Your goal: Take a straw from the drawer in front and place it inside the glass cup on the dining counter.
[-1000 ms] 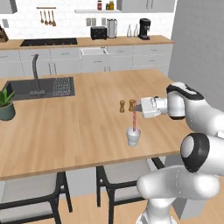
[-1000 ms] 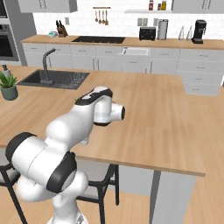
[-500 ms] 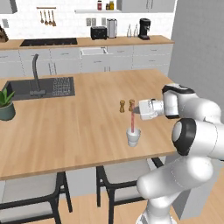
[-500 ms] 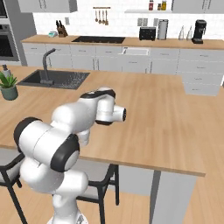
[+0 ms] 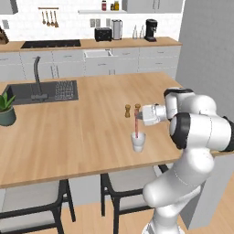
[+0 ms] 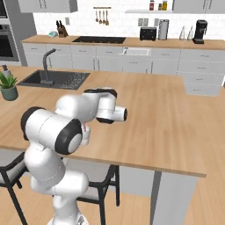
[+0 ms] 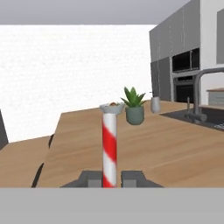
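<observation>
**Inspector A:** Start at the hand. State of grip?

**Inspector B:** The gripper (image 7: 109, 178) is clamped tight on the straw (image 7: 109, 148). In the hand view the fingertips (image 7: 89, 178) press it from both sides and the striped shaft runs straight out from between them.

**A:** Where is the straw relative to the target?

**B:** In the left base view the straw (image 5: 136, 128) stands near upright with its lower end inside the glass cup (image 5: 138, 142). The gripper (image 5: 137, 115) holds its upper end well above the rim. The cup sits on the dining counter (image 5: 82, 132), near its front edge, with the two shakers (image 5: 128, 110) close behind it.

**A:** Anything changed over the last second?

**B:** Hand, straw and cup have shifted slightly. The arm's posture differs too: the elbow has swung up and towards the base, and the jaws have not moved apart.

**A:** Assessment?

**B:** Insertion appears achieved and release is outstanding. I judge the remaining step to be opening the jaws and withdrawing clear. Main risk is the tall straw tipping the light cup, or the fingers dragging it back out.
</observation>
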Robot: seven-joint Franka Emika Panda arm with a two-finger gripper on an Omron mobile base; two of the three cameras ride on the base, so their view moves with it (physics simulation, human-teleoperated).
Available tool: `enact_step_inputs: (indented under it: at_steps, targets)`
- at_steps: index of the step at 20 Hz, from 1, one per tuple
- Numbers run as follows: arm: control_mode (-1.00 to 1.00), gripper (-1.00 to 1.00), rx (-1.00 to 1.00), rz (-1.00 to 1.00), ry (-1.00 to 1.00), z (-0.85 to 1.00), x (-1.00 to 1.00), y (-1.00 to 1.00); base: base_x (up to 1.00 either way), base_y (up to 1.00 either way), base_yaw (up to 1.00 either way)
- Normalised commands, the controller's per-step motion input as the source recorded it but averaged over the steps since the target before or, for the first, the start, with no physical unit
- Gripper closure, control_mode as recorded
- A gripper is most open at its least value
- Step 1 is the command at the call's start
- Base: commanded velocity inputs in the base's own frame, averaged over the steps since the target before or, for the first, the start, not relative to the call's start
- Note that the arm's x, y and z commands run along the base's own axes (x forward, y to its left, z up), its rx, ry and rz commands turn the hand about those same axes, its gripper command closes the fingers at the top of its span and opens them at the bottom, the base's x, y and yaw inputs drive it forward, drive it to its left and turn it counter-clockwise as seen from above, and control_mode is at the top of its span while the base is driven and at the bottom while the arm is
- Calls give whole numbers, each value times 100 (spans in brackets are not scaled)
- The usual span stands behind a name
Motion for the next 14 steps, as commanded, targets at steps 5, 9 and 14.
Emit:
enact_step_inputs:
  at_steps: [5,9,14]
  targets:
    - [-100,100,-2,0,0,-24,32,0,0,0,0]
    - [-100,100,0,0,0,-27,-12,0,0,0,0]
    - [-100,100,0,0,-1,-16,-72,0,0,0,0]
